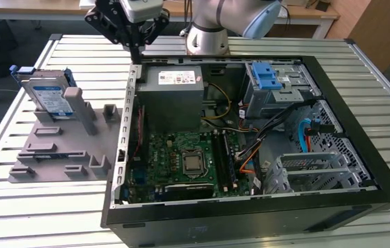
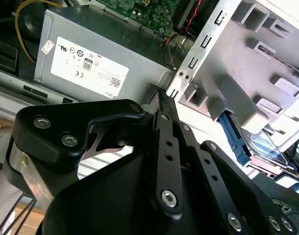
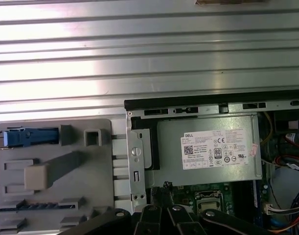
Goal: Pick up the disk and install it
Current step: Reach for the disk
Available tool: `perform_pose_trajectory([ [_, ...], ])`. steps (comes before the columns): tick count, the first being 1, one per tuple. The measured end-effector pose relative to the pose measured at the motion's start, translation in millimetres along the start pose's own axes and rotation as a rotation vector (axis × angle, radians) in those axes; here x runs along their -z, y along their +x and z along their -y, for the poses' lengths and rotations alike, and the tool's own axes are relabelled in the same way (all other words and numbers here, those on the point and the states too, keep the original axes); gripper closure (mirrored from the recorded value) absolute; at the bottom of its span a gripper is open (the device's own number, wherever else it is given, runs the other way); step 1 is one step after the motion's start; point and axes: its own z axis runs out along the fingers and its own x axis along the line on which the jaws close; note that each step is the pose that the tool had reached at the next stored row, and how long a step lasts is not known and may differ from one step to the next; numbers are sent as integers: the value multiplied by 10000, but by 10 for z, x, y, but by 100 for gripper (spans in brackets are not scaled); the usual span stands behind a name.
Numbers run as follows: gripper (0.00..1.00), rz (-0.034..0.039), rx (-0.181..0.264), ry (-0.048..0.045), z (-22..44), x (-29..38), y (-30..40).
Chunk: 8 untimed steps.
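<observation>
The arm reaches down from the top of the exterior view, its jaws hanging tips-down over the upper left corner of the open case. The jaws are clenched tip to tip with nothing between them; in the second wrist view the two black fingers meet at one point.

The disk stands on edge in a grey holder toward the exterior view's upper left. It is outside the case, its label faces the camera and its blue carrier shows at the top. It is apart from the jaws, which touch neither it nor the holder. The first wrist view looks down on the holder, where the blue top edge of the disk sits in its slot. The second wrist view shows the disk past the holder.

Inside the case, a grey box with a white sticker lies just beside the wall under the jaws, and it appears in both wrist views. A green board lies lower in the exterior view. A grey cage with a blue latch sits at the upper right of the case.

Case and holder rest side by side on a slatted metal surface.
</observation>
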Motion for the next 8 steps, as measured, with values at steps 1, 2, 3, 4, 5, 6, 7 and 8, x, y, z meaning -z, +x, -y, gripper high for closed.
perform_pose_trajectory([
  [1, 89, 0, 0, 0, -3, 0, 7],
  [2, 89, 0, 1, 0, -6, 0, 14],
  [3, 89, 0, 0, 0, -9, 0, 22],
  [4, 89, 0, 1, -1, -11, 0, 29],
  [5, 89, 0, 1, -1, -13, 0, 36],
  [6, 89, 0, 1, 0, -15, 1, 44],
  [7, 89, 0, 1, 0, -18, 1, 51],
  [8, 89, 0, 0, -1, -20, 0, 60],
])
